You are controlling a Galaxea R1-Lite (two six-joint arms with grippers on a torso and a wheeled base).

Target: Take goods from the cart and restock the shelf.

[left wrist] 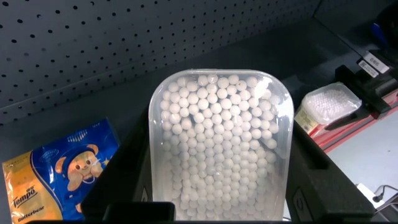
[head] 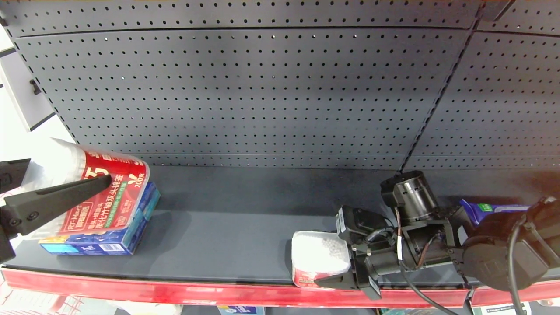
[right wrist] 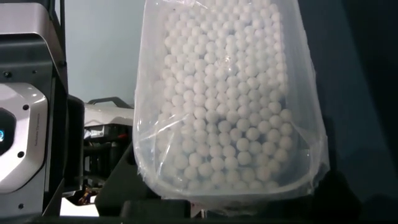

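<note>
A clear cotton swab pack with a red label (head: 124, 192) is held tilted in the air in front of a blue tissue pack (head: 109, 245) at the shelf's left end. My left gripper (head: 94, 192) is shut on it; one black finger (head: 65, 197) crosses the label. The left wrist view shows its white swab tips (left wrist: 221, 137) between the fingers, with the tissue pack (left wrist: 62, 168) beside it. A second cotton swab pack (head: 317, 253) rests at the shelf's front edge, right of centre. My right gripper (head: 339, 253) is shut on it, and its swab tips (right wrist: 230, 99) face the right wrist camera.
The dark shelf board (head: 227, 218) has bare room between the two packs. A perforated back panel (head: 262, 96) rises behind it, and a red strip (head: 175, 291) runs along the front edge. A blue packet (head: 485, 210) lies behind my right arm.
</note>
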